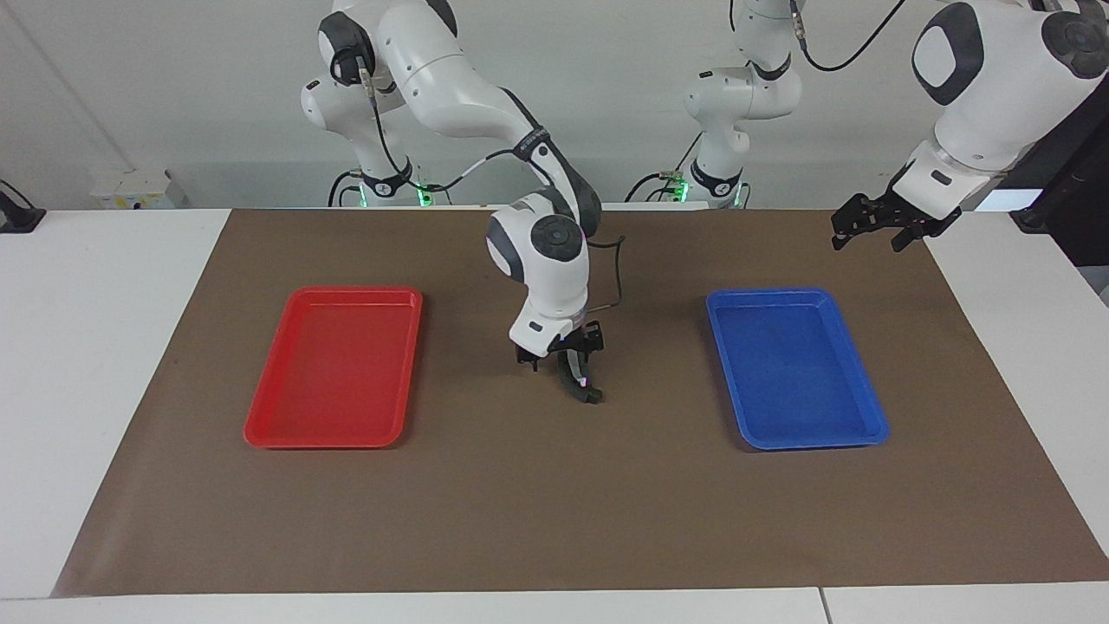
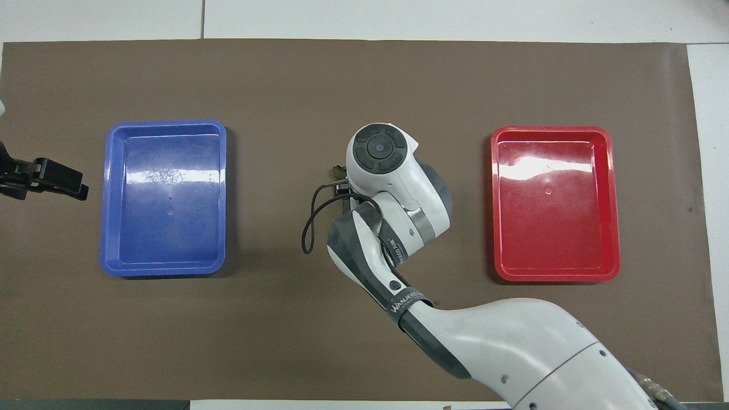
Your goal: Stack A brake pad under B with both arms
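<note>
My right gripper [image 1: 573, 362] is low over the middle of the brown mat, between the two trays. It is open around B [image 1: 579, 379], the dark crescent piece with a silver band, which is tilted with its low end at the mat. In the overhead view the right wrist covers B, and only a small dark end [image 2: 339, 169] pokes out. The A brake pad does not show on its own; it is hidden or out of view. My left gripper [image 1: 866, 234] is open and empty, raised over the mat's edge at the left arm's end, and it waits there [image 2: 62, 182].
A red tray [image 1: 333, 368] lies toward the right arm's end and a blue tray [image 1: 793, 368] toward the left arm's end; it also shows in the overhead view [image 2: 165, 196]. Nothing shows in either tray. A black cable [image 2: 310, 222] loops off the right wrist.
</note>
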Controlling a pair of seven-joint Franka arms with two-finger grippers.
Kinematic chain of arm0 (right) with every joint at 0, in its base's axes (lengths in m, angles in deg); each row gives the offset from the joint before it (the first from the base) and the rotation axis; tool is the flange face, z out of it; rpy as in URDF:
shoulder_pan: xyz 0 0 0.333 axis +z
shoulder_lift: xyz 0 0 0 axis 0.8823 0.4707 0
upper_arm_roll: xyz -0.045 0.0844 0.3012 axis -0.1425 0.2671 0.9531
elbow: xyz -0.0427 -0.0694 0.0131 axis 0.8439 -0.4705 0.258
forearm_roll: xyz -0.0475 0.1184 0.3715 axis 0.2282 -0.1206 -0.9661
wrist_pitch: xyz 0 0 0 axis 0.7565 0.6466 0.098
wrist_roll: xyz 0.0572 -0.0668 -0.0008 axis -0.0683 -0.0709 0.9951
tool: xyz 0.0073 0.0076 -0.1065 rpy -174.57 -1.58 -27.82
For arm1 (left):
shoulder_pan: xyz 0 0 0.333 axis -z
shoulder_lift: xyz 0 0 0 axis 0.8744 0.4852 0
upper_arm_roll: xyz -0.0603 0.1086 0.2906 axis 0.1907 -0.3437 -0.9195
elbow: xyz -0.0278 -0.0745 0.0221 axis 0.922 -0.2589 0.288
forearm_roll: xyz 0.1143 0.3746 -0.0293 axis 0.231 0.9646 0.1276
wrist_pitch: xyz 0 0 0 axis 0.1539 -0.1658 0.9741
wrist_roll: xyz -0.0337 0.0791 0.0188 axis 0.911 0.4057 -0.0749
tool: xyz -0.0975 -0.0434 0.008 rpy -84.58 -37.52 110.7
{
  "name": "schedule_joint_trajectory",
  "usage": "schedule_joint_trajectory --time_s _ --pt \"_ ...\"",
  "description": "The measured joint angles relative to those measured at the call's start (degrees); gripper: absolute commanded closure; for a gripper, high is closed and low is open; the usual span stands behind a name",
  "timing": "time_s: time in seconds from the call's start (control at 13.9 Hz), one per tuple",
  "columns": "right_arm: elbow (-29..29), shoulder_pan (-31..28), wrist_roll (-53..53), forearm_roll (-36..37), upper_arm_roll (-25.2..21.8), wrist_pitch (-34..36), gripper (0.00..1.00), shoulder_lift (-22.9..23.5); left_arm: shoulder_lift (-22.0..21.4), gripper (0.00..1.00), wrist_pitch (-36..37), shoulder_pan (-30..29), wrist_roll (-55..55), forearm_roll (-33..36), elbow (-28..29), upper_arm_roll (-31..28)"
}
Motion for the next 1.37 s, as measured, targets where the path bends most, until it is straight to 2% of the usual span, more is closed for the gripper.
schedule_joint_trajectory --time_s 0.22,0.65,1.08,1.37 --pt "-0.13 -4.72 0.01 1.96 -2.47 4.66 0.0 -6.72 0.0 0.0 -0.01 -0.04 -0.01 0.0 0.0 0.06" --pt "-0.15 -17.0 0.92 3.83 -2.77 14.77 0.0 -18.1 0.0 0.0 -0.14 -0.5 -0.01 0.0 0.0 0.13" --pt "-0.14 -26.01 11.44 3.94 -2.82 28.81 0.0 -26.88 -0.51 0.0 -2.34 -0.7 0.0 0.0 0.41 0.15" --pt "-0.01 -28.61 13.05 3.89 -2.77 36.62 0.0 -30.82 -0.61 0.0 -4.49 -0.71 0.0 0.78 0.86 0.16"
